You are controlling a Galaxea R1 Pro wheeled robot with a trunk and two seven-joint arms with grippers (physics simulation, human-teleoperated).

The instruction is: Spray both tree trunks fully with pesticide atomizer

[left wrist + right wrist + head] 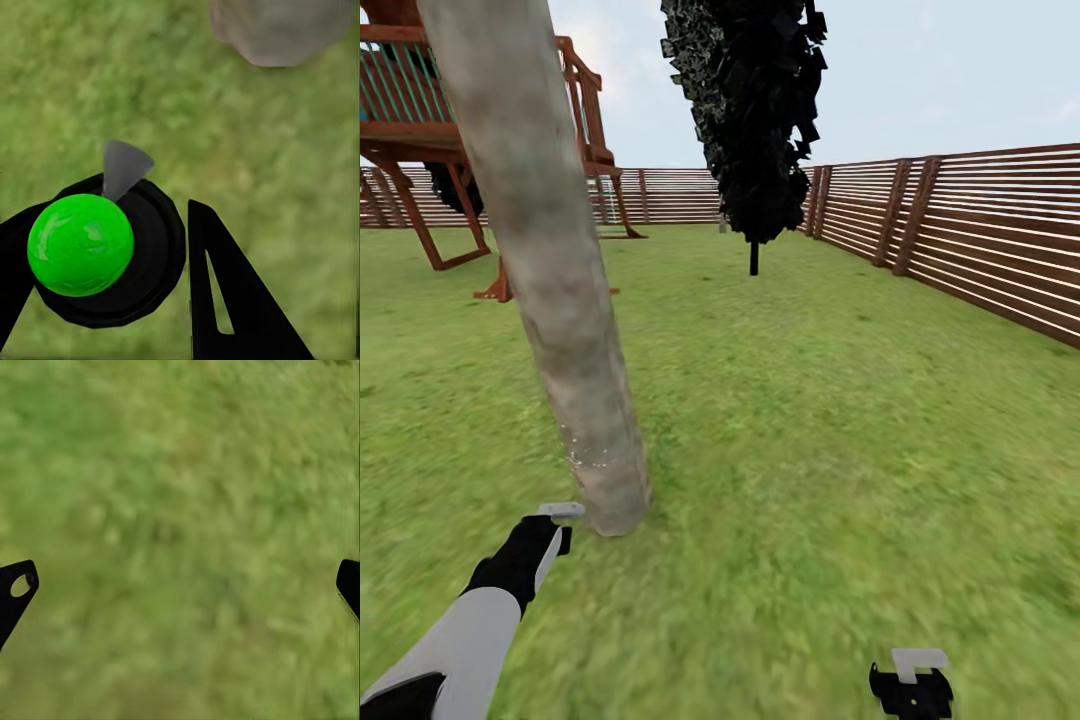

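Left gripper (142,300) grips atomizer (81,244) over lawn (840,420).

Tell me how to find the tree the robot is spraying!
Start at the wooden play tower on the lawn. Just in front of it stands a thick, pale grey trunk, beside the left end effector. The dark tree by the fence has only a thin stem.
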